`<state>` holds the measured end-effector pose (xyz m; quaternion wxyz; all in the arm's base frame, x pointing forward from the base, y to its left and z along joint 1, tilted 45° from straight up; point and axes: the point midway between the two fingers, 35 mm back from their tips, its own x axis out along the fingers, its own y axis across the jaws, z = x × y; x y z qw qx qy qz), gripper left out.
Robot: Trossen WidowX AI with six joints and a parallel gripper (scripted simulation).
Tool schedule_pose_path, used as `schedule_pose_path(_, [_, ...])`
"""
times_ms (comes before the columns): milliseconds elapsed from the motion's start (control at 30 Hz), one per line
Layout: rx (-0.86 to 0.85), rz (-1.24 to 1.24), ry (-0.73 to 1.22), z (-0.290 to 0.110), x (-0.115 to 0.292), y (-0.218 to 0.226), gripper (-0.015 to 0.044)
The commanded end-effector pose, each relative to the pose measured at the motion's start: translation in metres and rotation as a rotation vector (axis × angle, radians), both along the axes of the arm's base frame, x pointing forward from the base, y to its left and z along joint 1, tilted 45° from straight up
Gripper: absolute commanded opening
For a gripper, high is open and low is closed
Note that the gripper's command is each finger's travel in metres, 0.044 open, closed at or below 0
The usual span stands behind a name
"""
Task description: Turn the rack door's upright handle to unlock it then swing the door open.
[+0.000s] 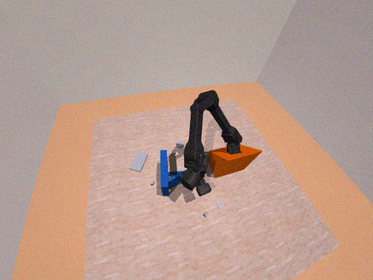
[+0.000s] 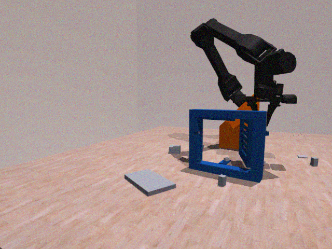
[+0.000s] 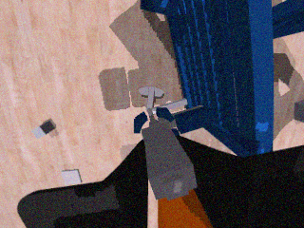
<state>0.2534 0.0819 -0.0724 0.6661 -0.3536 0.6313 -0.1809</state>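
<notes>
A flat grey slab [image 1: 139, 161] [image 2: 149, 182] lies well apart from a small block [image 1: 206, 214] [image 2: 314, 162] [image 3: 48, 126].

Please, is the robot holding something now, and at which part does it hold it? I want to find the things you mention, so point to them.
Yes. The hand [image 3: 160, 143] holds the handle of the blue door [image 3: 216, 71], with its fingers near the handle's end. Which end that is, I cannot tell.

The frame [image 1: 164, 171] [image 2: 195, 150] [image 3: 262, 71] looks matt (plastic, perhaps).
</notes>
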Motion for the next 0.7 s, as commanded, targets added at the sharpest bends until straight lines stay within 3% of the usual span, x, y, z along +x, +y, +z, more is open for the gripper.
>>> schedule_pose_path(0, [0.012, -0.065, -0.060, -0.007, 0.001, 0.007, 0.0013])
schedule_pose_path(667, [0.060, -0.300, -0.287, -0.035, 0.012, 0.039, 0.0013])
